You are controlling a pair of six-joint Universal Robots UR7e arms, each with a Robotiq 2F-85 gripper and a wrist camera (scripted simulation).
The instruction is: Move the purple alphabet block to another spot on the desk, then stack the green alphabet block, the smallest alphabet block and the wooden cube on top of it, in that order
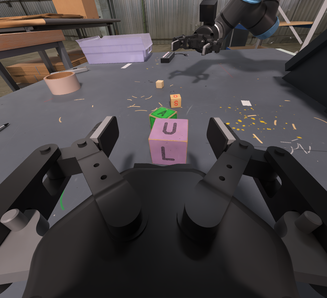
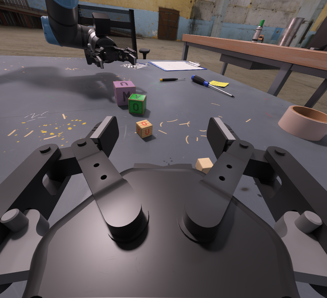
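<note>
Purple alphabet block (image 1: 168,143) sits on the grey counter (image 1: 106,86), touching the green alphabet block (image 1: 162,113) behind it; rigid and likely light, its flat side faces suit a squeeze, clear of the green neighbour. Left end effector (image 1: 162,130) hovers over it, spread wide and empty. Right end effector (image 2: 162,130), equally agape, hangs near the wooden cube (image 2: 203,164).

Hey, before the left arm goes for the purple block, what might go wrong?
1. The green alphabet block sits tight behind the purple alphabet block; closing the open left end effector could nudge it.
2. The smallest alphabet block and wooden cube lie close by, so a careless placement may knock them.
</note>
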